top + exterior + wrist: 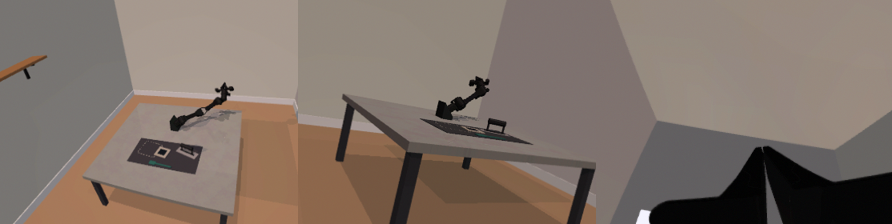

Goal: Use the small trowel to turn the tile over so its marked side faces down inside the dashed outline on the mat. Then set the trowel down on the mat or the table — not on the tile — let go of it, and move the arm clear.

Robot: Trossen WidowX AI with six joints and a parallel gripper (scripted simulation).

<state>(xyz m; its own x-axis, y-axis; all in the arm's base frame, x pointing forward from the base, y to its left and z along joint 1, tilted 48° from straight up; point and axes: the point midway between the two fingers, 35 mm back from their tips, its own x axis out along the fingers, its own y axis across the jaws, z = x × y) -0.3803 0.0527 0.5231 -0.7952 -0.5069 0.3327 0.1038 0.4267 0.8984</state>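
Note:
The dark mat [182, 166] [517, 141] lies on the table. The pale tile [162, 152] lies flat on it, a dark square showing on its upper face, at the right edge of the dashed outline [138, 151]. A pale flat plate with a raised dark bridge handle [187, 147] [497, 122], shaped like a trowel, rests to the tile's right. A slim green tool [160, 164] [490, 136] with a wider left end lies in front of the tile. I cannot tell surely which is the small trowel. My gripper [224, 84] [479, 78] [762, 152] is shut and empty, pointing upward, high above and away from the mat.
The arm's base [175, 123] [441, 110] stands on the grey table [114, 150] [382, 116] behind the mat. A wooden shelf or rail [24, 66] is fixed to the left wall, away from the table. Walls stand behind and beside the table.

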